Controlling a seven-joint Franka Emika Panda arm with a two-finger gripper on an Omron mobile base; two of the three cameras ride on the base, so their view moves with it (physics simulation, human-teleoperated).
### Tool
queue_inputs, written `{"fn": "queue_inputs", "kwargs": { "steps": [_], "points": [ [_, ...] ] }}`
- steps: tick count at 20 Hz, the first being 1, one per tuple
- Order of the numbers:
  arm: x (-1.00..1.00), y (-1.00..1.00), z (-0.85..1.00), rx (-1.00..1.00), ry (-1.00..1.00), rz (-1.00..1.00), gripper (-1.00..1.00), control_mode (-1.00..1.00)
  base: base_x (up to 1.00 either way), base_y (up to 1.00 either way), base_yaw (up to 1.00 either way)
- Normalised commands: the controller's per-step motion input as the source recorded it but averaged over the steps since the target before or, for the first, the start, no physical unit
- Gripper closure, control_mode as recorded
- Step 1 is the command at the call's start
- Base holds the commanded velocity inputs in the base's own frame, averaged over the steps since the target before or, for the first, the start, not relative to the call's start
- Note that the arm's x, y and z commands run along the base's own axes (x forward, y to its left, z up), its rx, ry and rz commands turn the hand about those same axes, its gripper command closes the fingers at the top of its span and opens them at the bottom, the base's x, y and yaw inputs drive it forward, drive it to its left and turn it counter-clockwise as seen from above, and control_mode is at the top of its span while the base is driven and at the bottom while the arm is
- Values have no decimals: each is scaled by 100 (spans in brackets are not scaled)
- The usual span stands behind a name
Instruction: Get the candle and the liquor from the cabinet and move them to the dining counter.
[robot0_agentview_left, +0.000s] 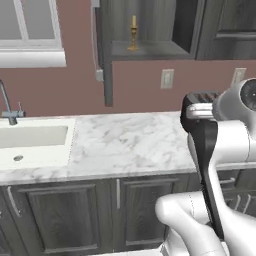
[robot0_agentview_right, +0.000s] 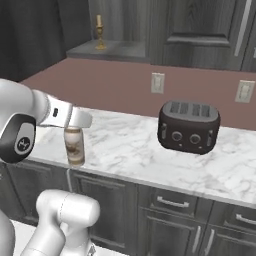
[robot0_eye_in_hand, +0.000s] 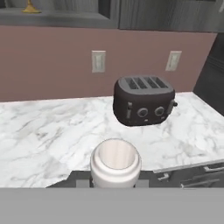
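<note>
The jaws are closed on the neck of the beige-and-brown straight-sided liquor bottle, which hangs upright over the white-grey marble worktop. The pale-yellow candle in its golden brass holder stands on the open dark grey wall cabinet's shelf, left of the black four-slot toaster.

We were looking at a white-grey marble worktop under a dusty-pink wall. A pale sink with a grey tap sat at the worktop's left end, a white-framed window above it. A dark toaster stood on the worktop's right part, two wall outlets behind it, dark grey panelled base cupboards underneath.
</note>
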Motion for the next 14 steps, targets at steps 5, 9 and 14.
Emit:
{"fn": "queue_inputs", "kwargs": {
  "steps": [5,9,14],
  "points": [
    [0,0,0,0,0,0,100,100,-60,2,46],
    [0,0,0,0,0,0,100,100,-31,27,69],
    [0,0,0,0,0,0,100,100,-15,32,86]
  ]
}}
